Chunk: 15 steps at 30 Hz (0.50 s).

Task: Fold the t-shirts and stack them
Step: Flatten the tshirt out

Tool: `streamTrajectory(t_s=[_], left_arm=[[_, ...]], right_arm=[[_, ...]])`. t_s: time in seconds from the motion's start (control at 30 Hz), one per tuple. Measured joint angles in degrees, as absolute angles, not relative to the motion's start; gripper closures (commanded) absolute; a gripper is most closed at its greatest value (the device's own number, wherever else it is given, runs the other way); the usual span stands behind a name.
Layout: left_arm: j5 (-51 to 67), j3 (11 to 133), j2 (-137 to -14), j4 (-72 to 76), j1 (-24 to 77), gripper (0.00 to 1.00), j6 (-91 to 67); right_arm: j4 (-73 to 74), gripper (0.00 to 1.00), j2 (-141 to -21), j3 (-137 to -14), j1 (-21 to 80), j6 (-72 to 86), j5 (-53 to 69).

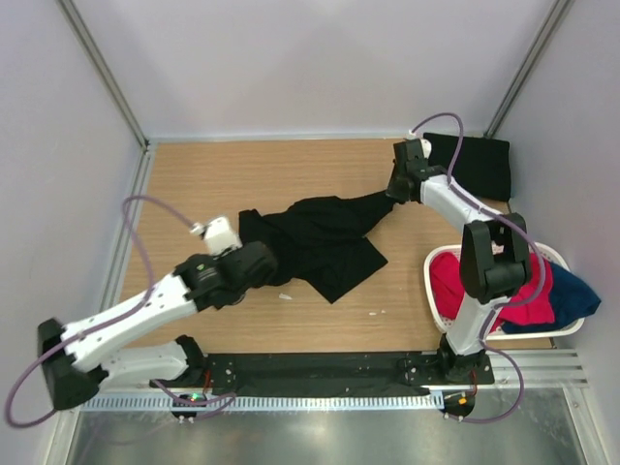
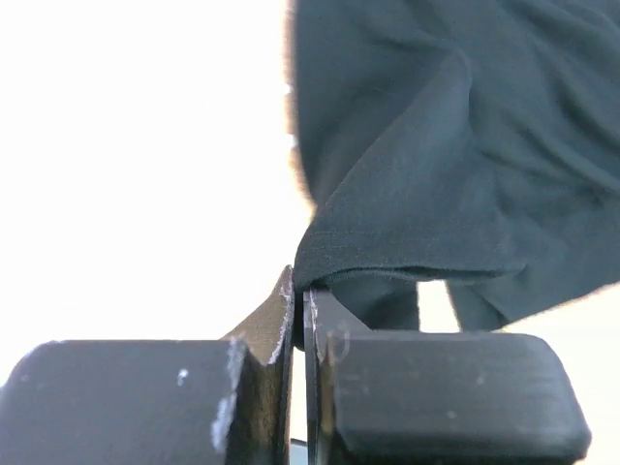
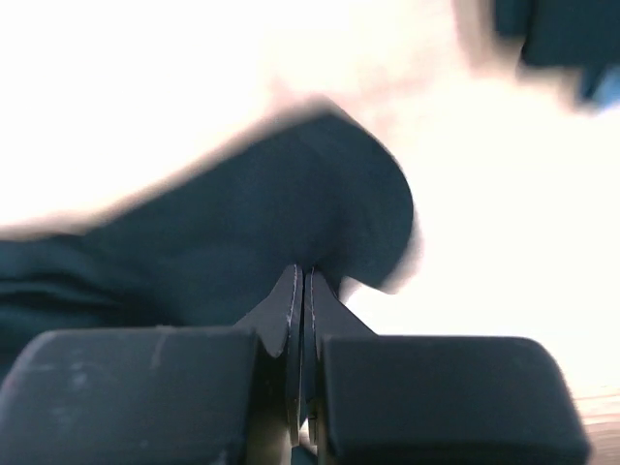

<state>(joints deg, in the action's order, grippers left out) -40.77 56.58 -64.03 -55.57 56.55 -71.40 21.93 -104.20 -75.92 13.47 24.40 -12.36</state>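
While left tool (image 2: pixel 298 291) pinches shirt (image 1: pixel 320 237) at left edge and right tool (image 3: pixel 302 276) at far-right end, cloth lies drawn between them, mid-worktop (image 1: pixel 194 174). Purpose probably: spread flat for folding. Folded shirt (image 1: pixel 475 160) sits in far right corner, likely stack base.

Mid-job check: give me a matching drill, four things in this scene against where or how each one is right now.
1. left hand
2. right hand
3. folded black shirt
4. white basket

A. lying in the far right corner
B. shut on the far right end of the spread black shirt
C. shut on that shirt's near left end
D. holding red cloth

Pairs: 1-C, 2-B, 3-A, 4-D
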Motion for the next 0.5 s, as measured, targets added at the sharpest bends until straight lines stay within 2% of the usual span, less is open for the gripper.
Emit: streamTrajectory(t_s=[0.1,0.23,0.5], left_arm=[[-44.4,51.2,-55.1,-65.3,54.4,0.99,-82.3],[-47.6,49.0,-50.5,-72.9,50.2,0.99,-90.0],[-57.8,56.2,-44.9,-75.3,44.1,0.99,-98.8]], right_arm=[[23.2,0.99,-102.2,-81.9,13.5,23.2,-12.7],[24.9,0.99,-101.1,-90.7,13.5,21.6,-12.5],[29.1,0.99,-101.8,-113.6,13.5,17.6,-11.9]])
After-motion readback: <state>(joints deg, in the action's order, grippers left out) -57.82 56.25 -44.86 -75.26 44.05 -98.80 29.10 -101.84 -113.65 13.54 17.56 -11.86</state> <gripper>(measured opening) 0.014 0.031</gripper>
